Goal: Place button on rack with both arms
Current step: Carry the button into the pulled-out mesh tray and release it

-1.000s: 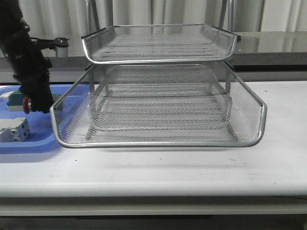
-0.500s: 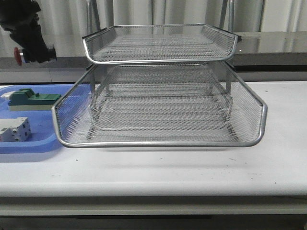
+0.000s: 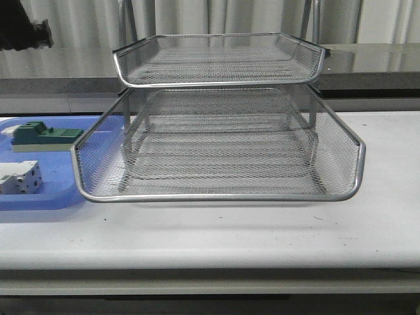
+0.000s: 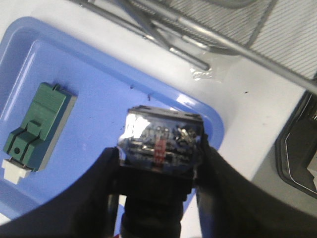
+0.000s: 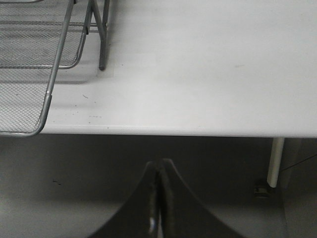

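Button: the button (image 4: 161, 144) sits clamped between the two fingers of the left gripper (image 4: 159, 171), its clear-looking rear block facing the wrist camera; the red head is hidden from this view.
Height: judging by the left wrist view, the button hangs in the air above the blue tray (image 4: 99, 79), near the tray's corner closest to the rack.
Left arm: only a dark edge of it shows at the upper left of the front view (image 3: 26, 33).
Right gripper: the right gripper (image 5: 159, 198) has its fingers pressed together with nothing between them, off the table's (image 5: 198, 74) near edge.
Rack: all the tiers of the rack (image 3: 216, 157) that show hold nothing.
Done: pick-up looks complete.
Left: carrying across to the rack and setting down; whether a handover to the right arm comes first, I cannot tell.
Tray leftovers: green block (image 4: 37, 124) and white block (image 3: 20, 177).
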